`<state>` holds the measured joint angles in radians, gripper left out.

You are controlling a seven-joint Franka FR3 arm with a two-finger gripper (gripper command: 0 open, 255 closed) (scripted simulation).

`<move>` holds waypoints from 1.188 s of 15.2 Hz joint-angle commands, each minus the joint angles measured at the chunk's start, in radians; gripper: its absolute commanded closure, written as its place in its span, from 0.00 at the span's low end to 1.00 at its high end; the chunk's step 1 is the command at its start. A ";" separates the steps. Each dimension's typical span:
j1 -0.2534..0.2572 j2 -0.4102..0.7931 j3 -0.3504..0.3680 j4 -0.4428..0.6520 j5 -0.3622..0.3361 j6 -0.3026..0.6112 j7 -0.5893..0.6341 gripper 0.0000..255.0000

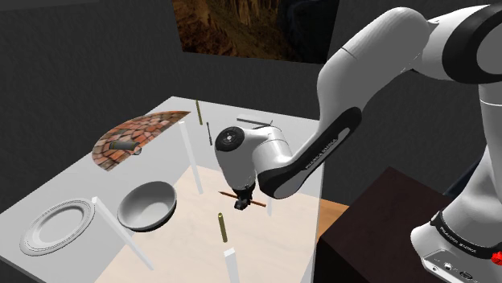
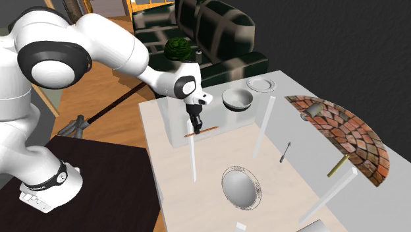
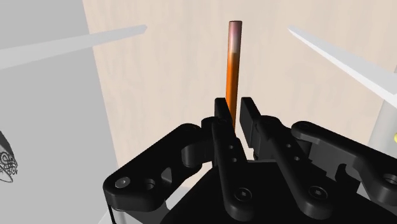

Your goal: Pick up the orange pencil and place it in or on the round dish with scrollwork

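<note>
On counter's middle, beneath the arm: tool (image 3: 234, 107), fingers drawn in tight on pencil (image 3: 233, 57), orange, clasped about mid-length and lying level, close over the counter (image 2: 211, 173); whether it touches the surface cannot be told. Dish (image 2: 242, 186): round, patterned rim, well apart from the tool.

Hazards, as judged: the thin round shaft may swivel or slide in the pinch, and its ends may catch a white post (image 2: 192, 158) on the way.

Wrist view gives the clasp itself; second exterior view gives dish, posts and the path between.

No legible txt — tiny print on arm base (image 1: 462, 241), maybe branding.
</note>
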<state>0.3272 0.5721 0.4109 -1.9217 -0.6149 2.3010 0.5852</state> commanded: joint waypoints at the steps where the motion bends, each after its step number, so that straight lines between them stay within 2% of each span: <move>1: -0.006 -0.022 0.010 -0.004 0.014 -0.015 -0.010 1.00; 16: -0.043 -0.153 0.064 0.002 0.111 -0.132 -0.092 1.00; 18: -0.077 -0.164 0.053 -0.008 0.113 -0.118 -0.135 1.00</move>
<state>0.2651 0.4144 0.4682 -1.9264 -0.5047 2.1795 0.4707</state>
